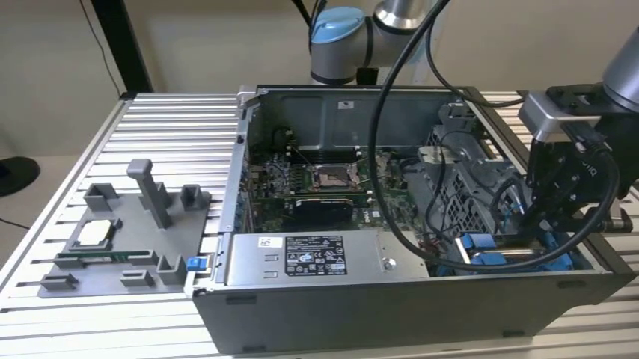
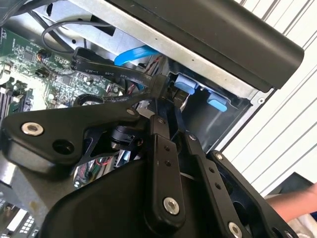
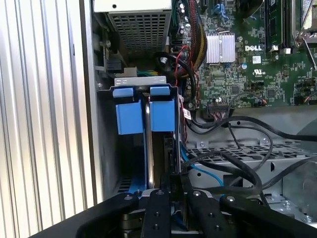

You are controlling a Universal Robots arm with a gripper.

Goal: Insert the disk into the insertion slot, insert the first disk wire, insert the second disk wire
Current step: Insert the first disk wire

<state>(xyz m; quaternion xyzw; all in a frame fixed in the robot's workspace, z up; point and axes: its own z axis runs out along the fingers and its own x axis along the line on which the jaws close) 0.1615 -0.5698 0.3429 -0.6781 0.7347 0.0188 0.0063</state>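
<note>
The disk [image 3: 148, 148] stands edge-on in the insertion slot [image 3: 106, 148], its silver edge running between the two blue carrier tabs [image 3: 162, 115]. In the exterior view the disk [image 1: 514, 254] lies low in the case's near corner on that view's right, with blue plastic around it. My gripper [image 1: 544, 228] hangs directly over that end. In both wrist views the gripper [image 3: 176, 186] [image 2: 161, 96] has its fingers drawn close together on a black wire plug, and a black disk wire [image 2: 99, 72] leads away from the tips toward the motherboard. The slot's blue tabs [image 2: 185, 84] sit just beyond the fingertips.
The labelled power-supply box [image 1: 330, 258] lies beside the bay, with the motherboard [image 1: 319, 179] behind it. Loose black cables [image 3: 237, 163] and a blue cable [image 2: 136, 53] cross the drive cage. A grey fixture tray [image 1: 120, 239] sits at the exterior view's left. A hand [image 2: 292, 206] shows outside the case.
</note>
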